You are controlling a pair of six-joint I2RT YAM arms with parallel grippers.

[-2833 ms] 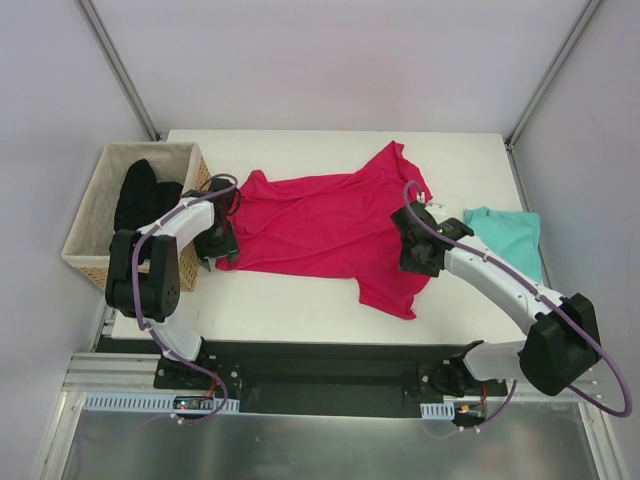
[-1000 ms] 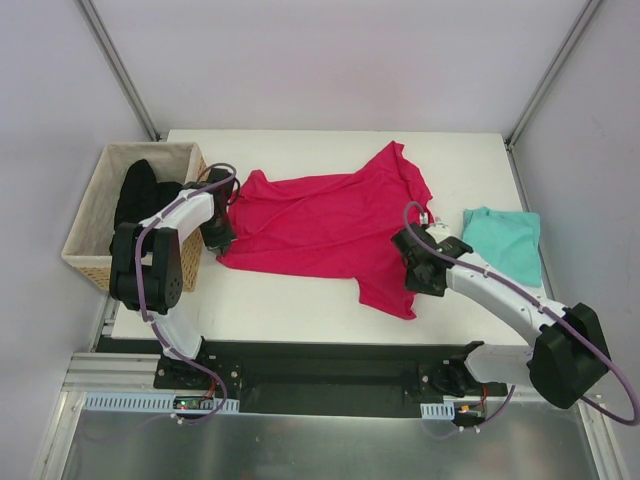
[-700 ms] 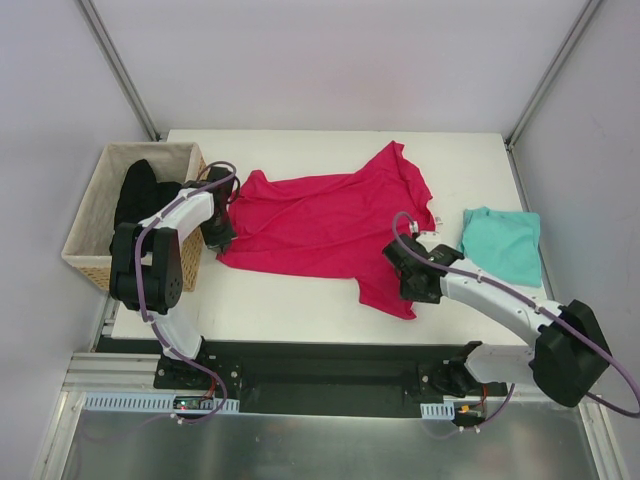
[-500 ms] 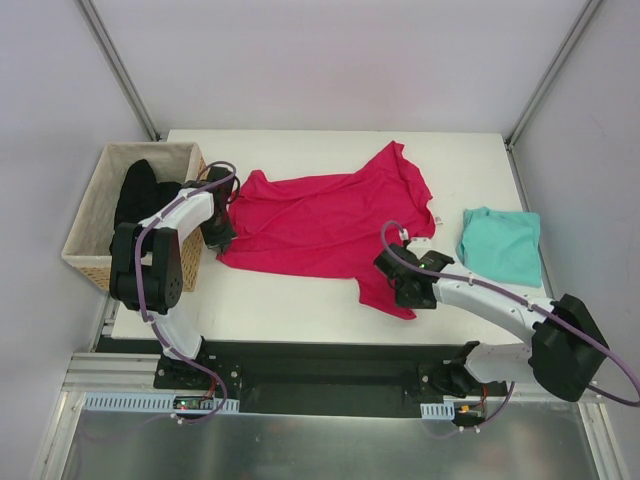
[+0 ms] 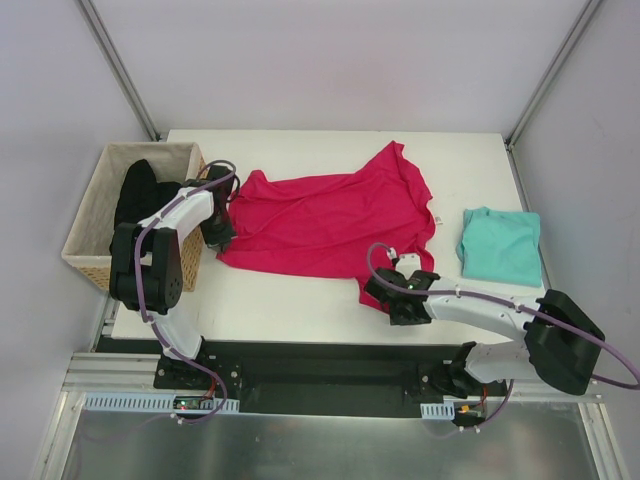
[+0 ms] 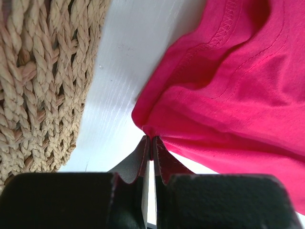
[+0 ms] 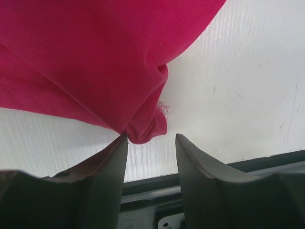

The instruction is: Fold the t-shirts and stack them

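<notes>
Top external view: pink shirt (image 5: pixel 320 225) spread across the white table (image 5: pixel 300 300), with the teal shirt (image 5: pixel 500 245) lying compact near the right edge, apart from it.
Left claw (image 6: pixel 151 142) is pinched tight on a corner of the pink shirt, just beside the wicker basket (image 6: pixel 43 81). Right claw (image 7: pixel 150 143) stands spread at the shirt's near corner — the bunched tip lies between its fingers, touching one, not clamped.

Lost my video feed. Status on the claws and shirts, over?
Left claw shut on corner of pink t-shirt, beside basket. Right claw open at its near corner, not gripping. Teal t-shirt folded, far right. No obstruction seen.
</notes>
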